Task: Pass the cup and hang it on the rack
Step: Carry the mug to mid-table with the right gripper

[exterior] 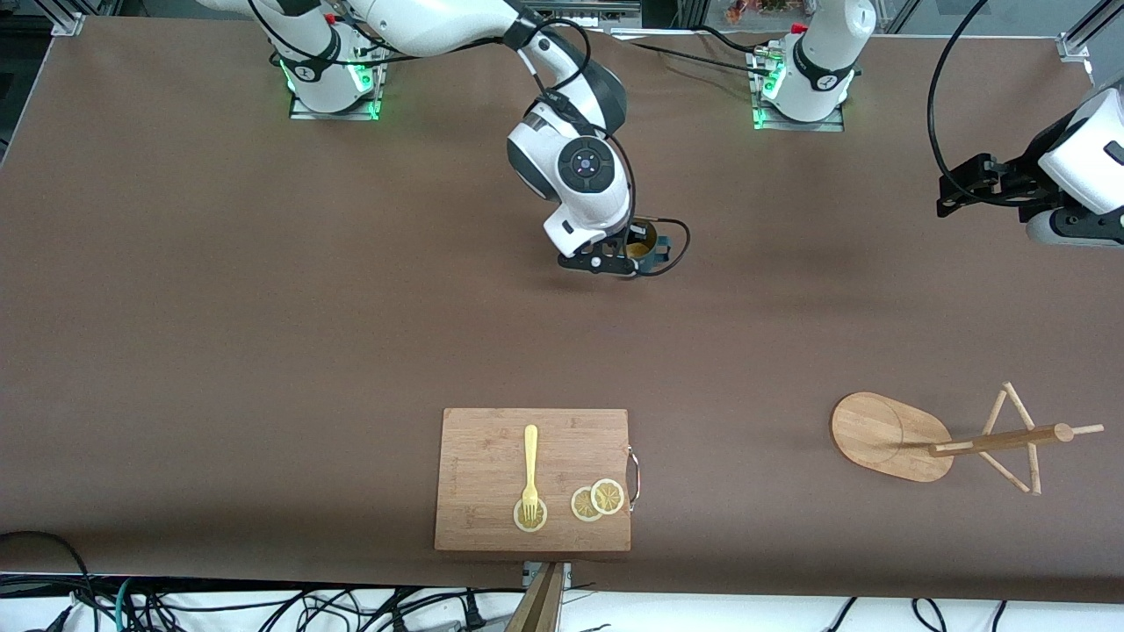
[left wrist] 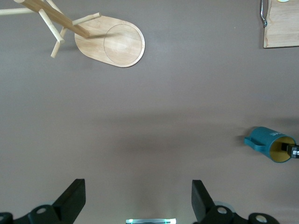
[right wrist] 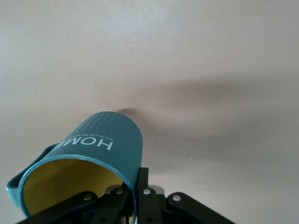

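Front view: my right gripper [exterior: 634, 254] is clamped on the rim of the cup [exterior: 642, 241], one finger inside, one outside, carrying it above bare table at mid-table, well apart from the rack [exterior: 889, 436]. The rack stands toward my left arm's end, nearer the camera than the cup, its post upright and pegs splayed. My left gripper [exterior: 948, 186] waits spread wide and empty, in the air above the table at its own end.

Step in hand, as I judge it: bring the cup over for the pass.
- Keep the handle clear and turned outward, so the left fingers can take the wall or rim without fouling mine.
- Hold the pinch until the left has closed.
- The rack is upright, ready for hanging.

Hard to make out:
- Front view hides most of the cup under my right wrist.
- Right wrist view shows ribbed wall, lettering and yellow inside; the handle is only partly seen.
- Left wrist view cuts the cup at the frame edge.
- The board [exterior: 533, 479], nearer the camera than the cup, is not involved.
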You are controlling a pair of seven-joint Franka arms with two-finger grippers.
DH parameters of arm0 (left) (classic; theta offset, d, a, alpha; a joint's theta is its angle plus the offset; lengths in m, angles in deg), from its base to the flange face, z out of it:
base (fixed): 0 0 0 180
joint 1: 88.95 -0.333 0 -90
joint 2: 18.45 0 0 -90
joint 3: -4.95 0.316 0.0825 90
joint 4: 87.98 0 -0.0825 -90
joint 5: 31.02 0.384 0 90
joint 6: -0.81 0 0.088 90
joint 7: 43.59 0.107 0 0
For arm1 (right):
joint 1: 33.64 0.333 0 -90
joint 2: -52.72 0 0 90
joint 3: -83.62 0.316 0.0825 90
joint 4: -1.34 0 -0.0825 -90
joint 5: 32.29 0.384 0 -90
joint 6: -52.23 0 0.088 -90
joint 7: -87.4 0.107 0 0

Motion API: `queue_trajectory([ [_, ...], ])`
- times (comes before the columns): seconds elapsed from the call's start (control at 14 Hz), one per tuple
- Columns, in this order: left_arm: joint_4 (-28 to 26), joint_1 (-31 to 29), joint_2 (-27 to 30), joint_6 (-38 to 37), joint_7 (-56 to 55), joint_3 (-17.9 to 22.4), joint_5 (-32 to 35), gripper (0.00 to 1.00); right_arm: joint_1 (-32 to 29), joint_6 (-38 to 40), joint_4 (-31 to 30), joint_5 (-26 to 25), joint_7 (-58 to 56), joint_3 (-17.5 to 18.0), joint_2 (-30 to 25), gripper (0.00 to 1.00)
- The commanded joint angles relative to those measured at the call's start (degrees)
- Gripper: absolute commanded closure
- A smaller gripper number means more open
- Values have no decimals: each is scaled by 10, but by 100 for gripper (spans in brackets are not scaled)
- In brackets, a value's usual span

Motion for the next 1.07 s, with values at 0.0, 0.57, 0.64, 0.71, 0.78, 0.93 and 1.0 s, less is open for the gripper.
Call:
queue_trajectory([
  [0.0, 4, 1, -1, 3, -2, 1, -15, 0, 8, -4, 24, 4, 9, -6, 22, 100],
  [0.57, -15, -7, -10, -4, -5, 2, -29, 0, 22, -18, 24, -22, 41, -9, 45, 100],
  [0.64, -25, -5, -10, -13, -5, 1, -29, 0, 22, -18, 24, -22, 41, -9, 45, 100],
  [0.71, -25, -4, -12, -24, -2, 1, -29, 0, 22, -18, 24, -22, 43, -9, 45, 100],
  [0.78, -27, -4, -21, -27, -1, 1, -29, 0, 22, -18, 24, -22, 43, -9, 44, 88],
  [0.93, -30, -3, -30, -28, 1, 1, -29, 0, 21, -17, 25, -22, 45, -10, 40, 61],
  [1.0, -30, -3, -36, -28, 1, 1, -30, 0, 21, -14, 26, -21, 46, -10, 38, 56],
])
